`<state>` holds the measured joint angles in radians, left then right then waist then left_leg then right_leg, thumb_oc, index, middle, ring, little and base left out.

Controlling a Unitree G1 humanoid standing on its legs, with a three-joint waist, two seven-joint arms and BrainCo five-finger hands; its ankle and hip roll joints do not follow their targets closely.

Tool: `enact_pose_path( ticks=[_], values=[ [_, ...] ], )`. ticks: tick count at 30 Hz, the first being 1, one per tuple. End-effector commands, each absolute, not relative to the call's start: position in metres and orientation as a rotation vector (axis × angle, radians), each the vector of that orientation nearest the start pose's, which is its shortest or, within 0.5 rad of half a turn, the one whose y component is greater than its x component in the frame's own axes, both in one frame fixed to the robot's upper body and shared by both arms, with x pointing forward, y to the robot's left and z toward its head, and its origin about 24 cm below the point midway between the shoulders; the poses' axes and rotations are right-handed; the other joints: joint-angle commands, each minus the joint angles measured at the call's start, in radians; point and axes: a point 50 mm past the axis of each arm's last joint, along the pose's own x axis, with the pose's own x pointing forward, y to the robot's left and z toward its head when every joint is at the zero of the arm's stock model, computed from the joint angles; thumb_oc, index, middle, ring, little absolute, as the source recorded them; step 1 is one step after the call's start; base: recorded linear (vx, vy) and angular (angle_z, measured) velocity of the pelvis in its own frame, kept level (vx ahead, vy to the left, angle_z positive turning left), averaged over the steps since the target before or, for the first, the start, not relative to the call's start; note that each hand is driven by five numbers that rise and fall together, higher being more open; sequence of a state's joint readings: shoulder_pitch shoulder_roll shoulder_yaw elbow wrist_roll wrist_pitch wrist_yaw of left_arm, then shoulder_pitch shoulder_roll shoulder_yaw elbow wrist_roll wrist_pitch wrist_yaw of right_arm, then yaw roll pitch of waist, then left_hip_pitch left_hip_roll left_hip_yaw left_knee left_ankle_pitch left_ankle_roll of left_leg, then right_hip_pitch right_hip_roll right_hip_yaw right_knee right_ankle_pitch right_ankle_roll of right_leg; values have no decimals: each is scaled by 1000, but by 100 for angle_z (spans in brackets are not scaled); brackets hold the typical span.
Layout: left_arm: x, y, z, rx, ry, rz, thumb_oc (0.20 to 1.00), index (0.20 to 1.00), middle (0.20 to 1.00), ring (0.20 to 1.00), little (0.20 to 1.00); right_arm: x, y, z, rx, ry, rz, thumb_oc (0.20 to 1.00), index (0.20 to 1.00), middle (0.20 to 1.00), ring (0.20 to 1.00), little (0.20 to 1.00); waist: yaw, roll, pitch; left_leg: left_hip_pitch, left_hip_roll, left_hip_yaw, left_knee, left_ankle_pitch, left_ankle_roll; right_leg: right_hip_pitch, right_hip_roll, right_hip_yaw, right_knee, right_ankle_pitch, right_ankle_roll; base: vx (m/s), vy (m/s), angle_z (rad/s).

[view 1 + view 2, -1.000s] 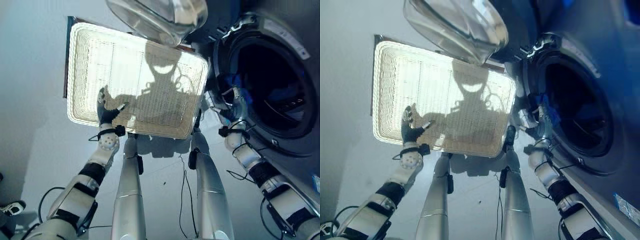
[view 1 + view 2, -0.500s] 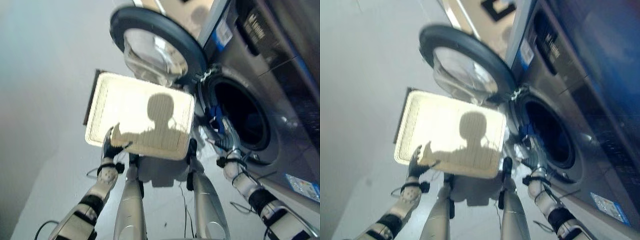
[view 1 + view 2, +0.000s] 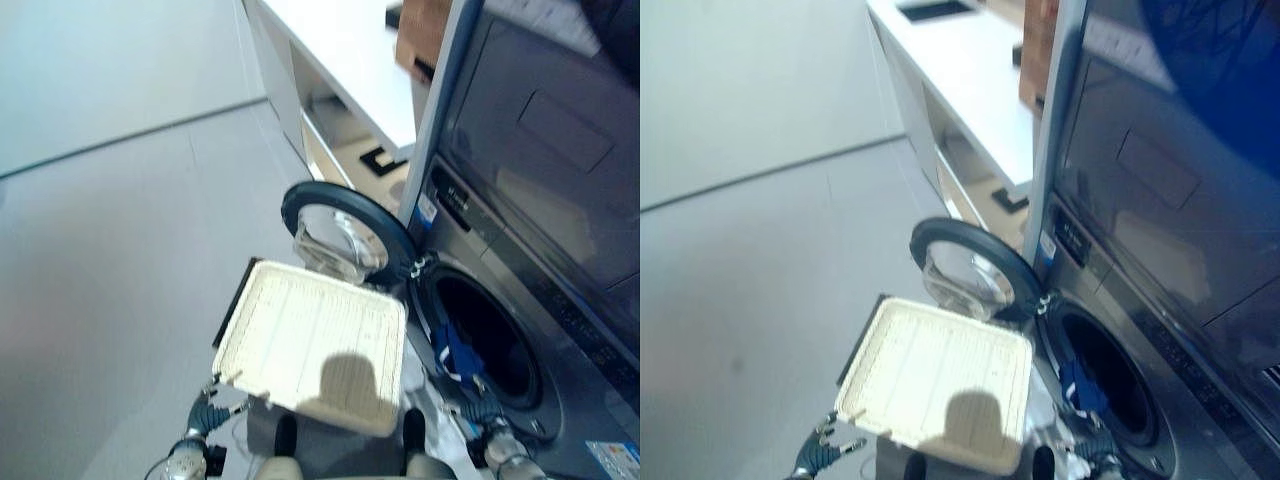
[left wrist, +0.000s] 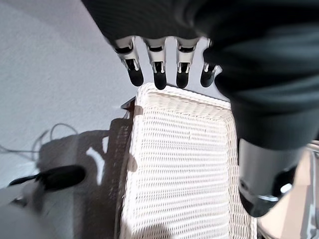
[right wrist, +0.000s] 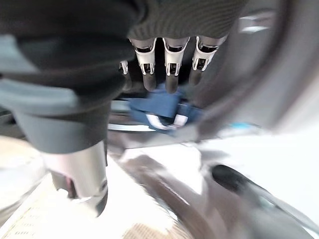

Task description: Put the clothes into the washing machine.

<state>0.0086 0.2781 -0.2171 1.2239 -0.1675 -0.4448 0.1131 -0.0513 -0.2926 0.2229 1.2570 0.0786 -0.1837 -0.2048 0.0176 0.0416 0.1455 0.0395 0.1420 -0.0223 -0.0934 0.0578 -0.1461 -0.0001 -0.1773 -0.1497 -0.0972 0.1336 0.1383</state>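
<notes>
A white wicker basket (image 3: 310,330) lies on the floor in front of the washing machine (image 3: 520,250) with nothing in it. The machine's round door (image 3: 345,235) stands swung open over the basket's far end. A blue cloth (image 3: 455,355) hangs at the near rim of the dark drum. My left hand (image 3: 205,415) is open at the basket's near left corner, its straight fingers (image 4: 157,74) above the rim (image 4: 179,164). My right hand (image 3: 478,412) is open just in front of the drum opening, its fingers (image 5: 167,74) straight and close to the blue cloth (image 5: 159,107).
A white counter (image 3: 340,50) with open shelves runs along the far side beside the machine, with a brown box (image 3: 420,30) on it. Grey floor (image 3: 120,250) stretches to the left of the basket.
The whole picture has shifted: the camera has tilted up and drawn back, so the machine's front and the counter now show. Both hands have moved higher.
</notes>
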Motion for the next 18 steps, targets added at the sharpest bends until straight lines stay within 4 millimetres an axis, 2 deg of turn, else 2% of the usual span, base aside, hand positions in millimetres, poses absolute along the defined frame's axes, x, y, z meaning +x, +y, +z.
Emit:
enact_pose_path(
  ticks=[1, 2, 11, 18],
  values=[
    [134, 255, -132, 312, 783, 125, 1000, 1000, 1000, 1000, 1000, 121, -252, -148, -325, 1066, -216, 1000, 1000, 1000, 1000, 1000, 34, -48, -6, -33, -21, 53, 16, 39, 44, 18, -36, -22, 48, -19, 2, 144, 39, -2],
    [119, 254, -140, 279, 877, 95, 1000, 1000, 1000, 1000, 1000, 103, -253, -154, -283, 1162, -247, 1000, 1000, 1000, 1000, 1000, 41, -47, -35, -6, -24, 49, 19, 24, 48, 47, -38, -20, 48, -31, 0, 169, 45, -1],
    [82, 257, -156, 130, 1125, 146, 1000, 1000, 1000, 1000, 1000, 69, -252, -163, -204, 1345, -244, 1000, 1000, 1000, 1000, 1000, 38, -54, -78, 45, -26, 54, 13, -1, 61, 86, -37, 0, 41, -39, 0, 79, 17, 2],
    [78, 255, -157, 99, 1151, 156, 1000, 1000, 1000, 1000, 1000, 58, -250, -166, -196, 1410, -206, 1000, 1000, 1000, 1000, 1000, 34, -55, -87, 59, -24, 54, 7, -7, 65, 94, -31, 14, 30, -37, -3, 7, 0, 2]
  ],
)
